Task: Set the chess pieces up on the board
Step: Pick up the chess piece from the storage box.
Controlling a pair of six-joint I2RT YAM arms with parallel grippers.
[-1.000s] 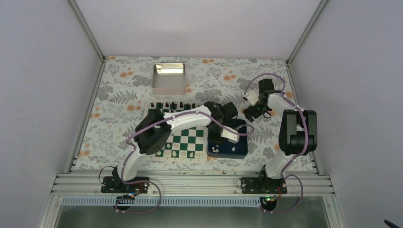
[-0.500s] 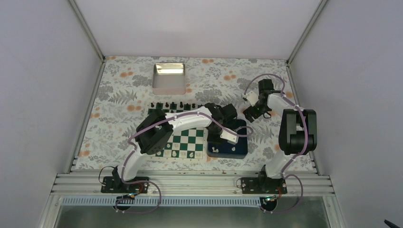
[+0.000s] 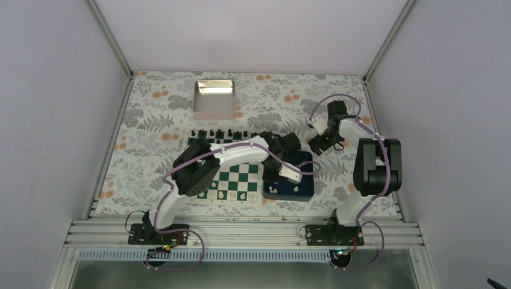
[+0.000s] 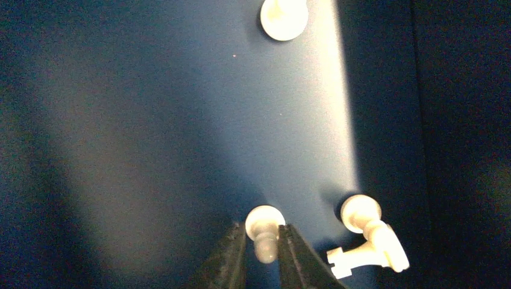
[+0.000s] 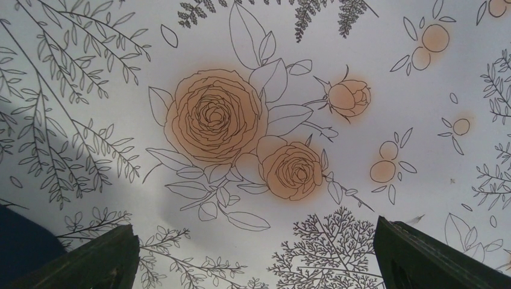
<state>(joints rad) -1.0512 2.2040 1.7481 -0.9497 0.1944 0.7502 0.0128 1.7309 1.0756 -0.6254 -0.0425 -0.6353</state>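
Two dark fingers of the left end effector [image 4: 261, 236] are drawn in narrow around the neck of a white pawn [image 4: 263, 221]. The pawn stands on the floor of the dark blue tray [image 4: 150, 120], just right of the board [image 3: 235, 177]. From where I stand the grip looks set, so I'd lift straight up, clear of the tray wall, before swinging left to a free square.

Two more white pieces [image 4: 361, 212] sit just beside the pawn, one tipped over against the other, and a sideways drag could knock them. Another white piece [image 4: 283, 17] stands well apart in the tray.

Over on the right, the right end effector [image 5: 259, 256] hangs wide open over the floral surface [image 5: 361, 48], out of the way. Black pieces [image 3: 220, 133] line the board's far edge, with a metal tin [image 3: 214, 99] beyond.
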